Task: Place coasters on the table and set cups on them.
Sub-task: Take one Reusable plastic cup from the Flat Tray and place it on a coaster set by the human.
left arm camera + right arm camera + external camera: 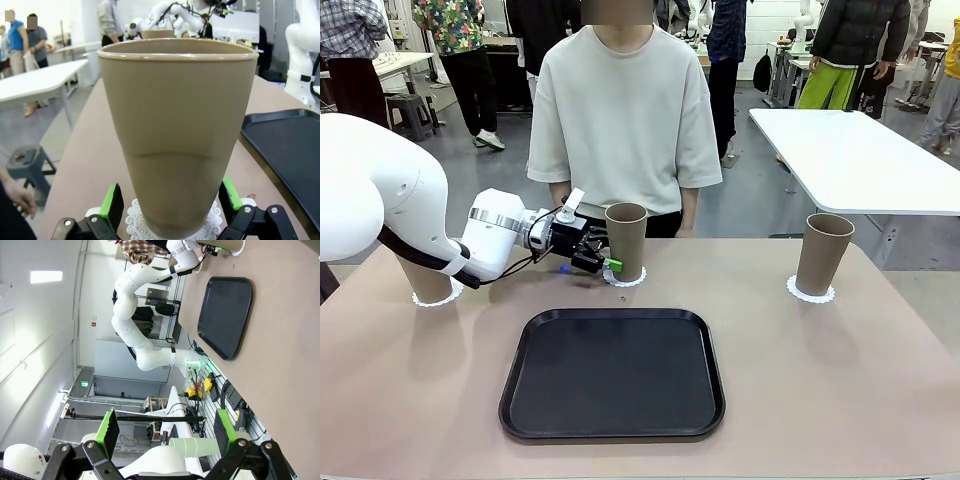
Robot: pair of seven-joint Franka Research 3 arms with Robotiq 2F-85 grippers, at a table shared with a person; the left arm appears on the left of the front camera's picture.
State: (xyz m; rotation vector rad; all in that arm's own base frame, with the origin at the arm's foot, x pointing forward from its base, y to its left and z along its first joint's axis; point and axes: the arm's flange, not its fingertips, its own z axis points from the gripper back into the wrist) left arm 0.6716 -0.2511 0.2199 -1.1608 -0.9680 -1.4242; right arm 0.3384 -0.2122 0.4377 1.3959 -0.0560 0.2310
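Black tray point(612, 372) lies nearest on the table point(840, 370); behind it the left gripper point(170, 202), jaws spread, sits around the middle cup point(625, 240) on its coaster point(137, 220), maybe not touching; right gripper point(167, 427) hangs wide open.

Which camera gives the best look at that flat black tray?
The front view: the whole black tray lies in the middle of the table, seen from above. The right wrist view shows it whole but sideways and far off; the left wrist view catches just one corner.
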